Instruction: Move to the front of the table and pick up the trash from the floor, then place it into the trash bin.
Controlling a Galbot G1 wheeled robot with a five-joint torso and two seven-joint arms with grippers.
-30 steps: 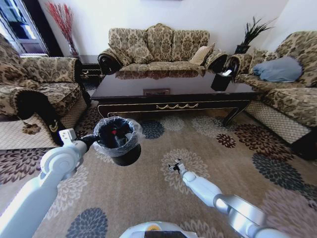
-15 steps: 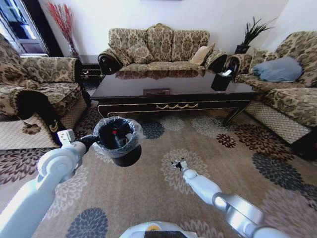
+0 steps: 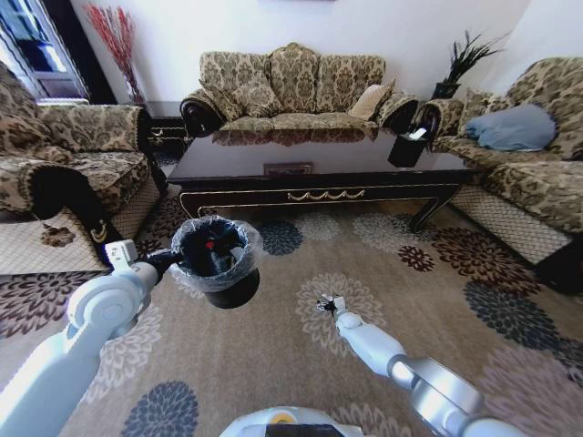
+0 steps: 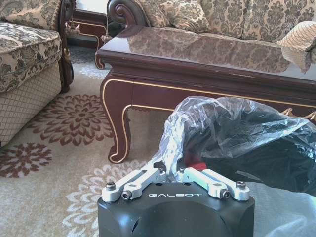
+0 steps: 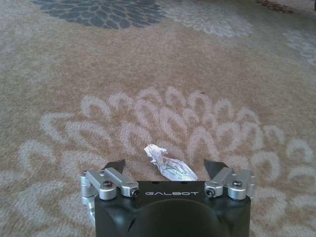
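Note:
My right gripper (image 5: 165,165) is open and low over the floor (image 5: 207,79), its fingertips on either side of a crumpled white paper (image 5: 169,165), the trash lying on a pale flower medallion. The head view places this gripper (image 3: 327,303) in the middle of the carpet (image 3: 410,309), in front of the table (image 3: 319,160). To its left stands the trash bin (image 3: 217,259), black with a clear liner. My left gripper (image 3: 173,264) is shut on its rim. Up close, the left gripper (image 4: 174,173) pinches the crinkled liner of the bin (image 4: 247,143), and something red (image 4: 197,166) lies inside.
Patterned sofas (image 3: 291,86) ring the table on the left, back and right. A black box (image 3: 405,148) sits on the table's right end. The table's carved leg (image 4: 118,128) stands close behind the bin. Open carpet lies to the right of my right arm.
My right gripper has crept slightly right and forward over the carpet. The left arm and the bin have shifted a touch.

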